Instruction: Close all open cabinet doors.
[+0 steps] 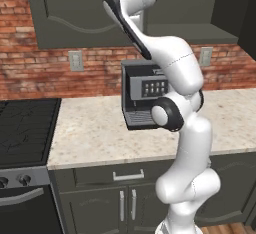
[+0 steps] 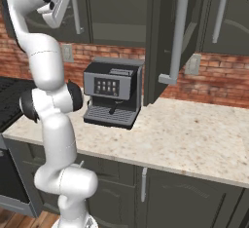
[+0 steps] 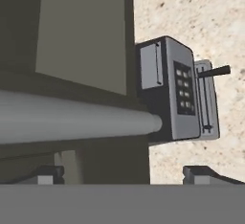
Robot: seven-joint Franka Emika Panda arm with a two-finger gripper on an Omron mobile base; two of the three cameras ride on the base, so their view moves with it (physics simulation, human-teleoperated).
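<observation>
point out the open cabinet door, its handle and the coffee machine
open cabinet door point(image 2: 154, 51): right base view, edge panel
handle point(image 2: 178, 37): right base view, bar middle
coffee machine point(image 2: 113, 93): right base view, front face

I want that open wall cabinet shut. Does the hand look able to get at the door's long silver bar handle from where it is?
Probably yes. In the hand view the silver bar handle lies just beyond the open fingertips, nothing between them. The dark grey-green cabinet door stands swung out over the counter.

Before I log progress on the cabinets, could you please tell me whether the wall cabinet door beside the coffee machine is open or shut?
Open. The cabinet door swings out edge-on over the counter, handle facing outward, beside the coffee machine.
</observation>
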